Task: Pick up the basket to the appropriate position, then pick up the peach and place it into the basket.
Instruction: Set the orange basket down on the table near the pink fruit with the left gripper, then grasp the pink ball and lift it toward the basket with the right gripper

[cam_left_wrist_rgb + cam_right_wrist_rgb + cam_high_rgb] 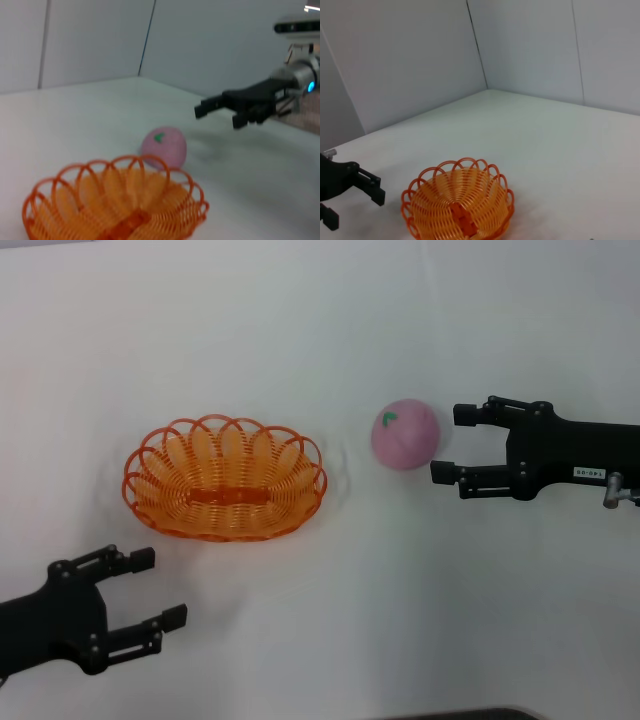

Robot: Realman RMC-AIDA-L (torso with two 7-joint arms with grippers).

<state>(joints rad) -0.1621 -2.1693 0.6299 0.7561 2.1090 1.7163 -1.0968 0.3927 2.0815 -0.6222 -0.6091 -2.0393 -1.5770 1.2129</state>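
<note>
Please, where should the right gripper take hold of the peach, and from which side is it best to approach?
Grip the peach across its round middle, coming from the robot's right side, where the open right gripper already faces it. It is ball-shaped, so the widest part probably holds best. The basket lies apart on its other side, near the left gripper, so this approach looks unobstructed.

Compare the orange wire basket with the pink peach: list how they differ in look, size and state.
The oval orange openwork plastic-wire basket is see-through and hollow; the round pink peach is solid, with a green leaf mark. The basket is clearly wider and lower than the ball-shaped peach. The open right gripper is right beside the peach; the open left gripper sits apart from the basket. Both rest on the white table, and the basket holds nothing.
</note>
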